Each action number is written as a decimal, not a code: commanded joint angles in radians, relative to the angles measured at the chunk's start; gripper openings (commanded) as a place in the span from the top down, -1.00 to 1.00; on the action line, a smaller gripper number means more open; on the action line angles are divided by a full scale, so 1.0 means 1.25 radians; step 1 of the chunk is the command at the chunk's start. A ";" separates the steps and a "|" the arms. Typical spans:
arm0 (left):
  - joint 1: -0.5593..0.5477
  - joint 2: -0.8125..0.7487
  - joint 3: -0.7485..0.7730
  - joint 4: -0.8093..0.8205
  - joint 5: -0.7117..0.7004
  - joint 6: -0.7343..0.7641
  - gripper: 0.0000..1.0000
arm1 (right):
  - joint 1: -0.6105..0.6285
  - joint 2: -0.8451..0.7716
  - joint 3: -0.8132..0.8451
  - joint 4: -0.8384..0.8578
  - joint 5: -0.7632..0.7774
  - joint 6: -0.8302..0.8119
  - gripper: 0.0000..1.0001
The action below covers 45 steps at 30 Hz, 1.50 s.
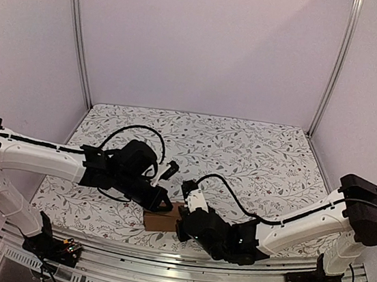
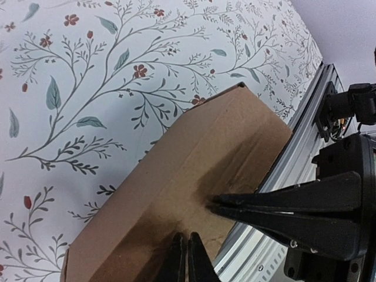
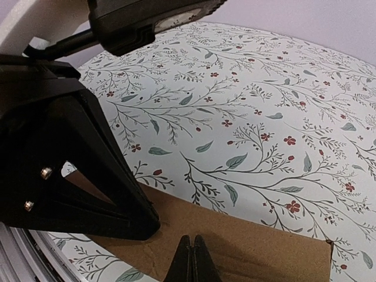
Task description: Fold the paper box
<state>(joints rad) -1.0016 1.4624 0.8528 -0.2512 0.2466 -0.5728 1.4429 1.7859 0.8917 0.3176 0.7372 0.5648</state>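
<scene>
Pale walls [image 1: 207, 47] and aluminium uprights [image 1: 79, 38] enclosed a table covered with a floral-print cloth [image 1: 256, 149].

1. Position of workpiece. The paper box [image 1: 162, 219] lay low on the cloth at the near edge of the table, just beside the metal rail [image 1: 181, 256] and between the two arms. The left wrist view showed a broad brown panel with a crease running along its length. No flap stood upright in any view.

2. Left gripper [image 1: 162, 201]. Its jaws were closed together. The fingertips rested on the near part of the panel. No edge of the cardboard was seen between them, so nothing appeared to be gripped.

3. Right gripper [image 1: 183, 228]. Its jaws were fully closed, and it held nothing. Its tip met the panel close to the crease, just beside the left fingertips.

4. Purpose of arrangement, as judged. Closed jaws formed a narrow, stiff point suited to pressing rather than grasping. Two such points on one panel probably pinned the cardboard flat and set the crease. The position near the rail put the box within easy reach of both arms.

5. Progress, as judged. Folding was at a late stage, since a closed carton shape was visible.
</scene>
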 commanded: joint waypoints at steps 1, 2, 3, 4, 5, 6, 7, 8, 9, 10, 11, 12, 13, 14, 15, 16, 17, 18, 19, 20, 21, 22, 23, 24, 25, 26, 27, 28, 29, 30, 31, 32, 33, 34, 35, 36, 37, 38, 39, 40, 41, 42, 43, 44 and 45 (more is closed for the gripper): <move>-0.010 0.033 -0.024 -0.034 -0.019 0.007 0.91 | -0.026 -0.025 -0.002 -0.094 -0.065 0.007 1.00; -0.010 0.034 -0.024 -0.036 -0.020 0.008 0.91 | -0.032 -0.047 -0.005 -0.096 -0.076 0.004 1.00; -0.010 0.035 -0.024 -0.036 -0.021 0.009 0.91 | -0.038 -0.063 -0.007 -0.098 -0.086 -0.001 1.00; -0.010 0.035 -0.024 -0.038 -0.023 0.009 0.91 | -0.047 -0.085 -0.007 -0.106 -0.099 -0.013 1.00; -0.011 0.035 -0.024 -0.038 -0.024 0.010 0.92 | -0.058 -0.102 -0.004 -0.116 -0.120 -0.020 1.00; -0.010 0.035 -0.024 -0.038 -0.024 0.011 0.92 | -0.070 -0.130 0.000 -0.127 -0.156 -0.028 1.00; -0.010 0.035 -0.023 -0.039 -0.025 0.012 0.92 | -0.080 -0.151 0.004 -0.141 -0.177 -0.037 1.00; -0.010 0.036 -0.022 -0.041 -0.025 0.013 0.92 | -0.087 -0.165 0.008 -0.155 -0.191 -0.043 1.00; -0.011 0.038 -0.020 -0.041 -0.026 0.014 0.92 | -0.091 -0.189 0.014 -0.173 -0.198 -0.053 1.00; -0.010 0.038 -0.020 -0.042 -0.027 0.016 0.92 | -0.094 -0.201 0.019 -0.194 -0.200 -0.059 1.00; -0.010 0.037 -0.019 -0.043 -0.027 0.015 0.92 | -0.096 -0.216 0.025 -0.215 -0.199 -0.071 1.00; -0.010 0.036 -0.018 -0.042 -0.028 0.015 0.92 | -0.098 -0.232 0.027 -0.235 -0.199 -0.079 1.00; -0.010 0.035 -0.018 -0.043 -0.029 0.016 0.92 | -0.099 -0.241 0.026 -0.242 -0.197 -0.084 1.00; -0.010 0.035 -0.018 -0.043 -0.029 0.016 0.92 | -0.101 -0.253 0.021 -0.251 -0.195 -0.087 1.00; -0.010 0.037 -0.017 -0.043 -0.029 0.016 0.93 | -0.102 -0.259 0.014 -0.252 -0.190 -0.088 1.00; -0.010 0.037 -0.017 -0.043 -0.027 0.016 0.93 | -0.103 -0.265 0.005 -0.253 -0.186 -0.086 1.00; -0.010 0.038 -0.017 -0.043 -0.027 0.016 0.93 | -0.107 -0.266 -0.008 -0.253 -0.184 -0.081 1.00; -0.010 0.039 -0.016 -0.044 -0.027 0.017 0.93 | -0.109 -0.265 -0.022 -0.253 -0.184 -0.068 1.00; -0.011 0.037 -0.016 -0.045 -0.027 0.016 0.93 | -0.111 -0.260 -0.036 -0.253 -0.185 -0.059 1.00; -0.010 0.036 -0.017 -0.044 -0.027 0.016 0.93 | -0.112 -0.246 -0.047 -0.253 -0.186 -0.045 1.00; -0.010 0.036 -0.017 -0.044 -0.027 0.016 0.93 | -0.112 -0.231 -0.060 -0.253 -0.191 -0.026 1.00; -0.010 0.036 -0.017 -0.046 -0.028 0.016 0.93 | -0.112 -0.219 -0.071 -0.249 -0.199 -0.016 1.00; -0.010 0.036 -0.017 -0.046 -0.027 0.016 0.93 | -0.113 -0.200 -0.081 -0.242 -0.209 0.000 1.00; -0.010 0.036 -0.017 -0.045 -0.027 0.015 0.94 | -0.113 -0.188 -0.091 -0.236 -0.213 0.010 1.00; -0.010 0.035 -0.017 -0.045 -0.027 0.015 0.94 | -0.113 -0.174 -0.100 -0.232 -0.217 0.029 1.00; -0.010 0.035 -0.017 -0.045 -0.026 0.014 0.94 | -0.113 -0.160 -0.108 -0.231 -0.221 0.041 1.00; -0.010 0.035 -0.017 -0.044 -0.026 0.014 0.94 | -0.113 -0.154 -0.117 -0.229 -0.224 0.050 1.00; -0.010 0.035 -0.018 -0.044 -0.026 0.013 0.94 | -0.112 -0.150 -0.124 -0.226 -0.227 0.061 1.00; -0.011 0.034 -0.018 -0.044 -0.027 0.013 0.94 | -0.112 -0.150 -0.130 -0.224 -0.229 0.067 1.00; -0.010 0.033 -0.018 -0.044 -0.027 0.013 0.94 | -0.111 -0.155 -0.133 -0.224 -0.228 0.070 1.00; -0.010 0.034 -0.018 -0.045 -0.027 0.013 0.94 | -0.111 -0.162 -0.135 -0.225 -0.223 0.069 1.00; -0.010 0.033 -0.018 -0.044 -0.026 0.014 0.94 | -0.112 -0.169 -0.134 -0.225 -0.217 0.066 1.00; -0.010 0.034 -0.017 -0.045 -0.026 0.014 0.94 | -0.112 -0.186 -0.133 -0.226 -0.211 0.061 1.00; -0.010 0.034 -0.016 -0.045 -0.026 0.014 0.94 | -0.112 -0.197 -0.130 -0.228 -0.202 0.057 1.00; -0.011 0.034 -0.015 -0.045 -0.026 0.013 0.94 | -0.111 -0.212 -0.124 -0.233 -0.195 0.047 1.00; -0.010 0.034 -0.015 -0.045 -0.026 0.014 0.94 | -0.112 -0.223 -0.116 -0.237 -0.189 0.037 1.00; -0.010 0.033 -0.015 -0.045 -0.026 0.013 0.94 | -0.112 -0.240 -0.102 -0.243 -0.185 0.027 1.00; -0.010 0.034 -0.015 -0.045 -0.026 0.013 0.94 | -0.112 -0.250 -0.088 -0.251 -0.184 0.011 1.00; -0.010 0.033 -0.015 -0.045 -0.026 0.013 0.94 | -0.112 -0.256 -0.074 -0.253 -0.183 0.001 1.00; -0.010 0.033 -0.014 -0.044 -0.026 0.014 0.94 | -0.111 -0.263 -0.058 -0.271 -0.185 -0.011 1.00; -0.010 0.032 -0.013 -0.045 -0.026 0.014 0.94 | -0.112 -0.265 -0.045 -0.280 -0.189 -0.019 1.00; -0.010 0.032 -0.013 -0.044 -0.025 0.014 0.94 | -0.113 -0.267 -0.035 -0.282 -0.192 -0.030 1.00; -0.010 0.032 -0.013 -0.044 -0.026 0.014 0.94 | -0.112 -0.269 -0.025 -0.281 -0.195 -0.035 1.00; -0.011 0.032 -0.013 -0.043 -0.026 0.013 0.94 | -0.112 -0.266 -0.018 -0.281 -0.196 -0.039 1.00; -0.010 0.033 -0.013 -0.042 -0.026 0.013 0.94 | -0.112 -0.261 -0.008 -0.281 -0.201 -0.044 1.00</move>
<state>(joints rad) -1.0035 1.4742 0.8528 -0.2295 0.2333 -0.5686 1.3079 1.4796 0.8219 0.0032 0.4950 0.5591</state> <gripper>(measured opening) 0.030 0.003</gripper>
